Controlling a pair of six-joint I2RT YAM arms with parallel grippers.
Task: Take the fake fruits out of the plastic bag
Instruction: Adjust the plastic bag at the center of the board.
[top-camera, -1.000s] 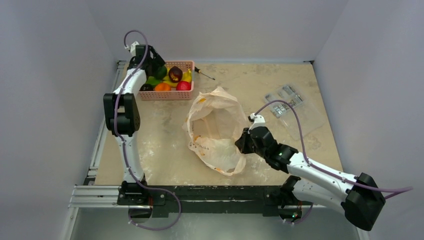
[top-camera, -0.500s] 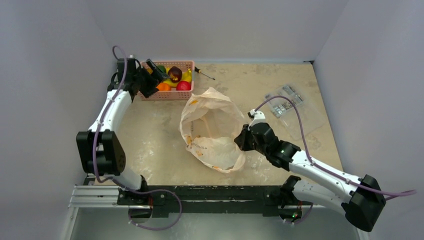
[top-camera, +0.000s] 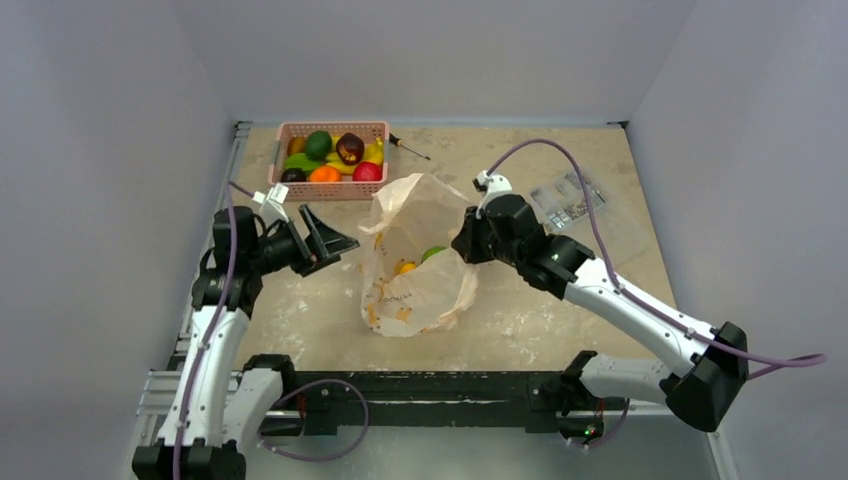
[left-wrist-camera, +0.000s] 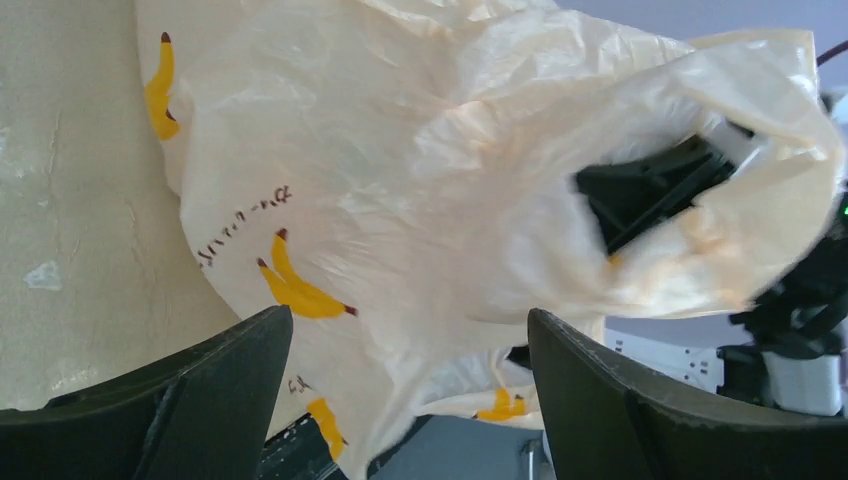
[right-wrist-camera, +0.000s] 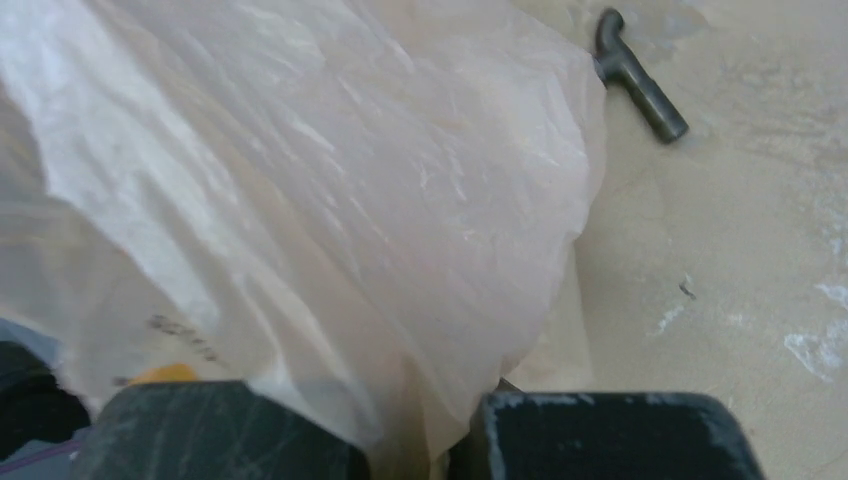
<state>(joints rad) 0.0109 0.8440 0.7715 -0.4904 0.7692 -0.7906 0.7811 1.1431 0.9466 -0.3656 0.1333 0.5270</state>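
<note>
The plastic bag stands crumpled in the middle of the table, pale peach with yellow banana prints. My right gripper is shut on the bag's right rim and holds it up; film is pinched between its fingers. Through the bag's mouth a green fake fruit shows, beside a small yellow-orange patch that I cannot identify. My left gripper stands open just left of the bag, apart from it, with nothing held. In the left wrist view the bag fills the space ahead of the open gripper.
A pink basket at the back left holds a green fruit, a maroon one, bananas, an orange ball and a red apple. A dark tool lies beside it. A clear packet lies at the right.
My left arm has swung back from the basket to the bag's left side. My right gripper has raised the bag's rim and carried it toward the back, standing the bag up.
</note>
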